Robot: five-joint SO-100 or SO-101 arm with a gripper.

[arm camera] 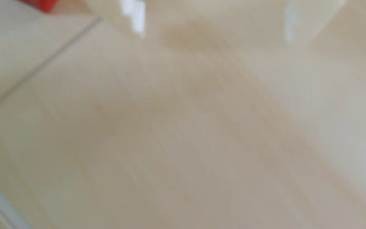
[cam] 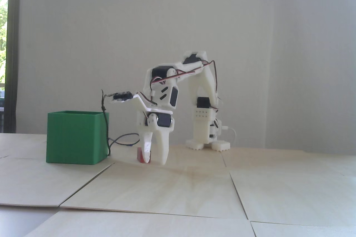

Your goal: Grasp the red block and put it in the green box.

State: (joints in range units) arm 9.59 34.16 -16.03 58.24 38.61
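Observation:
The red block (cam: 140, 156) rests on the wooden table, just right of the green box (cam: 73, 137) in the fixed view. My white gripper (cam: 155, 162) reaches down to the table with its jaws apart. Its left finger stands in front of the block and hides part of it. In the blurred wrist view only a corner of the red block (arm camera: 42, 4) shows at the top left. It lies outside the gripper (arm camera: 215, 35), to the left of the left finger (arm camera: 134, 15). Bare wood lies between the fingers. The green box does not show in the wrist view.
The arm's base (cam: 207, 144) stands behind on the right. A dark cable (cam: 125, 139) hangs from the wrist camera and loops on the table between box and gripper. Seams (cam: 236, 189) run between the wooden panels. Coloured round dots are on the wall.

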